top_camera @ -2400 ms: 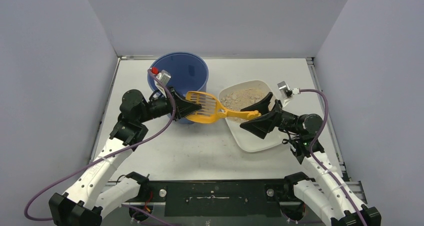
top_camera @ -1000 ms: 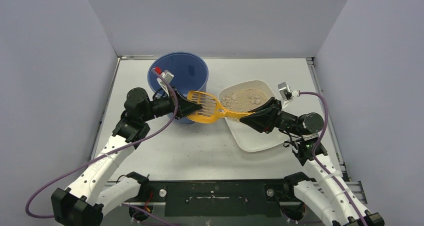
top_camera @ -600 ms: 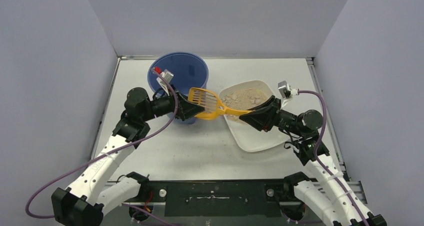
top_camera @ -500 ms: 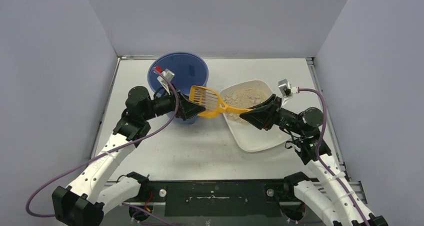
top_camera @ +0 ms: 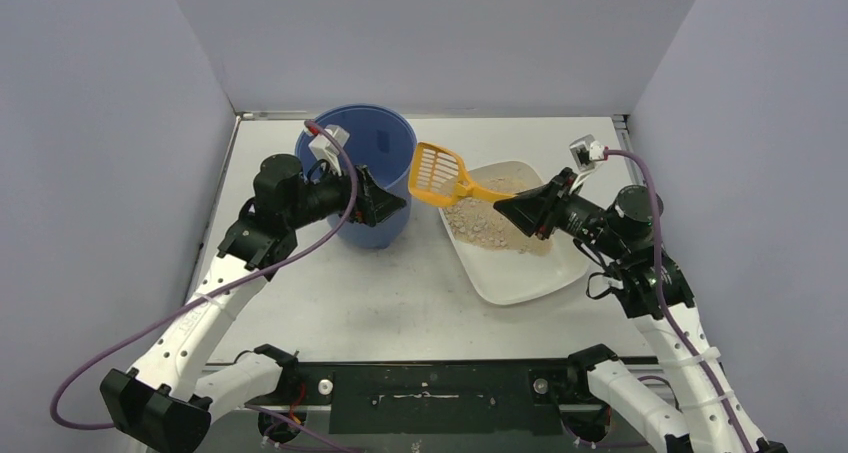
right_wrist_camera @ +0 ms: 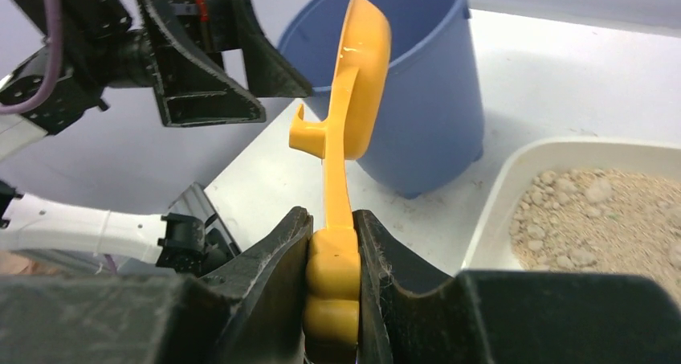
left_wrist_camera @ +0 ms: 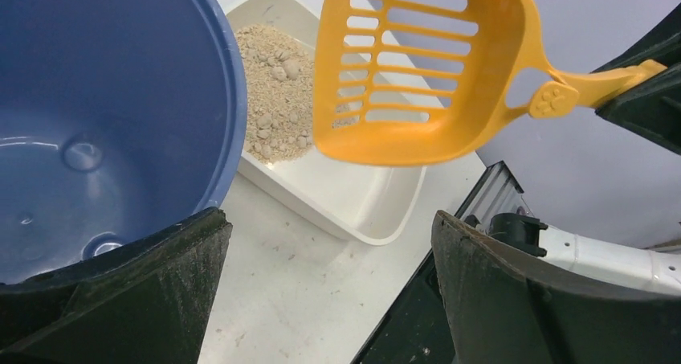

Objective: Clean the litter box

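Note:
The litter box (top_camera: 523,277), a shallow white tray, lies right of centre with tan granules (top_camera: 487,225) heaped in its far half. My right gripper (top_camera: 507,202) is shut on the handle of a yellow slotted scoop (top_camera: 440,171). It holds the scoop in the air above the gap between bucket and tray. In the right wrist view the jaws (right_wrist_camera: 332,219) pinch the handle end and the scoop (right_wrist_camera: 359,75) stands on edge. My left gripper (top_camera: 393,201) is open and empty in front of the bucket. In the left wrist view the scoop (left_wrist_camera: 417,67) hangs above the tray (left_wrist_camera: 357,207).
A tall blue round bucket (top_camera: 375,141) stands left of the tray at the back, and nothing shows inside it (left_wrist_camera: 96,99). The enclosure walls rise close behind and at both sides. A black rail (top_camera: 430,388) runs along the near edge between the arm bases.
My left gripper has let go of the scoop's head and opened, drawing back a little. The right gripper has lifted the scoop up and toward the back.

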Tool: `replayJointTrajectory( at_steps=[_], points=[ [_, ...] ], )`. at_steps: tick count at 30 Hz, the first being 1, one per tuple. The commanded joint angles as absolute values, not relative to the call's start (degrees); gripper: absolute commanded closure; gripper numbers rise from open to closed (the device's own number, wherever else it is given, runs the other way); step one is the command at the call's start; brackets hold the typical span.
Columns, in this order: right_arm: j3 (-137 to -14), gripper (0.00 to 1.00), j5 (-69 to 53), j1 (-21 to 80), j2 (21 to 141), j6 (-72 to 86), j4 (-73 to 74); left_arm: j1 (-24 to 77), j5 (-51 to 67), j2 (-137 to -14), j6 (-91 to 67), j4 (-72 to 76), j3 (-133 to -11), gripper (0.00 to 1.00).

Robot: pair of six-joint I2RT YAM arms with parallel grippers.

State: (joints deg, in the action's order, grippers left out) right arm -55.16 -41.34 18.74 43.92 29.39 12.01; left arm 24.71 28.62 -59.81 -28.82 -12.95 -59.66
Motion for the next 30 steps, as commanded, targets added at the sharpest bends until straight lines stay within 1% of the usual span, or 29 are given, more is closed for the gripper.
replayJointTrajectory(
  at_steps=[1,6,10,13,16,20,21,26,30],
  points=[
    [-61.70,1.00,-32.18,18.74,45.45,25.66,23.53,24.61,23.68,-59.15,-25.38,-16.81,-64.04,0.05],
    [-68.31,1.00,-23.64,18.72,48.81,24.71,36.12,24.61,23.03,-59.95,-24.89,-17.85,-65.80,0.05],
    [-72.06,1.00,-17.73,18.76,50.51,25.07,43.11,24.85,22.80,-61.08,-24.04,-18.94,-67.43,0.05],
    [-74.98,1.00,-14.15,18.76,52.30,26.08,48.70,25.81,20.46,-62.24,-22.63,-20.75,-69.22,0.05],
    [-76.53,1.00,-11.99,18.67,53.19,28.20,52.69,28.83,14.00,-64.20,-19.67,-24.70,-72.45,0.05],
    [-75.59,1.00,-9.89,18.64,53.51,31.95,56.00,36.57,1.83,-67.37,-15.92,-29.90,-77.07,0.05],
    [-75.36,1.00,-9.77,18.70,53.96,32.66,56.75,37.44,0.61,-67.96,-15.49,-30.64,-77.68,0.05],
    [-75.39,1.00,-10.70,18.56,57.86,33.19,61.27,38.43,-5.39,-67.98,-14.54,-32.44,-78.54,0.05],
    [-73.59,1.00,-7.93,18.12,59.21,34.36,61.90,39.88,-11.00,-68.11,-13.27,-34.83,-80.23,0.05]
  ],
)
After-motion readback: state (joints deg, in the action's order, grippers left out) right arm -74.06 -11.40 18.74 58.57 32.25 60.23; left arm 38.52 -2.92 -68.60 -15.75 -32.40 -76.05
